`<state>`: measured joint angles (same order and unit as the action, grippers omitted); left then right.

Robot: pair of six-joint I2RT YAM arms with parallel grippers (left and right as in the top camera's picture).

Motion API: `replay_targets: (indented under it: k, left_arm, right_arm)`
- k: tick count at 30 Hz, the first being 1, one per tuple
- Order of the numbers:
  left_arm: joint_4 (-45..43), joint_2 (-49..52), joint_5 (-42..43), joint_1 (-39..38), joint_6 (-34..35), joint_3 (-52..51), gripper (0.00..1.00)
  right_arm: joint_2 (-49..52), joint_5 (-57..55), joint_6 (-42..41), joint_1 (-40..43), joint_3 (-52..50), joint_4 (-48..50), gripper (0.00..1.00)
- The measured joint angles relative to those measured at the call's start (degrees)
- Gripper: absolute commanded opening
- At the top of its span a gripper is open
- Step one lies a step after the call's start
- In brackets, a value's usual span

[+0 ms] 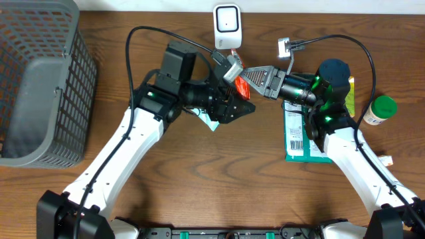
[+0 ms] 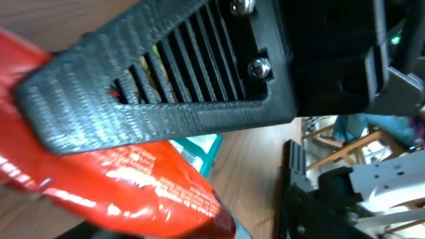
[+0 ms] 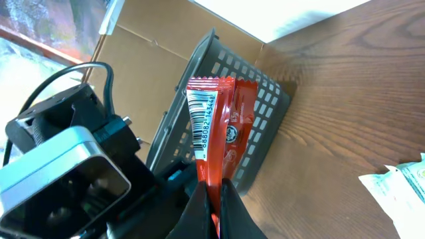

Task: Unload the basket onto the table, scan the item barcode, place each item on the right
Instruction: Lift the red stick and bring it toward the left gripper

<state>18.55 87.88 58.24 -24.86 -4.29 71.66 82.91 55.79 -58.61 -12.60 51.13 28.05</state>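
My right gripper (image 1: 244, 78) (image 3: 216, 199) is shut on the middle of a red snack bar (image 1: 242, 87) (image 3: 220, 126) and holds it above the table. The right wrist view shows the bar upright with its white barcode strip (image 3: 202, 123) facing the camera. My left gripper (image 1: 238, 106) sits just below and left of the bar. In the left wrist view the red wrapper (image 2: 133, 179) fills the lower frame, with a right finger (image 2: 166, 86) above it. My left jaws are hidden there. A white scanner (image 1: 226, 25) stands at the table's far edge.
A grey mesh basket (image 1: 40, 86) (image 3: 219, 73) fills the left side. A green and white packet (image 1: 299, 136) lies under my right arm, with a green-capped bottle (image 1: 380, 109) to its right. A teal packet (image 1: 211, 123) (image 2: 199, 146) lies below my left gripper.
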Motion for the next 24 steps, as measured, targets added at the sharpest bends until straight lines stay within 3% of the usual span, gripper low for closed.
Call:
replay_targets:
  k: [3,5,9,11,17,24]
  left_arm:
    - [0.0,0.0,-1.2,-0.3,0.2,0.0,0.63]
    - [0.0,0.0,-1.7,-0.3,0.2,0.0,0.57]
    - [-0.7,0.0,-3.3,-0.3,0.4,0.0,0.42]
    - [-0.8,0.0,-3.4,-0.3,0.3,0.0,0.28]
    - [-0.5,0.0,-5.1,-0.3,0.9,0.0,0.08]
    - [-0.2,0.0,-9.4,-0.4,2.4,0.0,0.07]
  right_arm:
    - [0.0,0.2,-0.3,0.0,0.0,0.1,0.01]
    - [0.0,0.3,-0.5,0.0,0.0,0.1,0.01]
    - [0.0,0.4,-0.5,-0.1,0.0,0.1,0.01]
    - [0.0,0.4,-0.4,-0.4,0.0,-0.1,0.01]
    - [0.0,0.8,0.4,-1.0,0.0,-1.8,0.01]
    - [0.0,0.3,2.1,-1.0,0.0,-2.0,0.01]
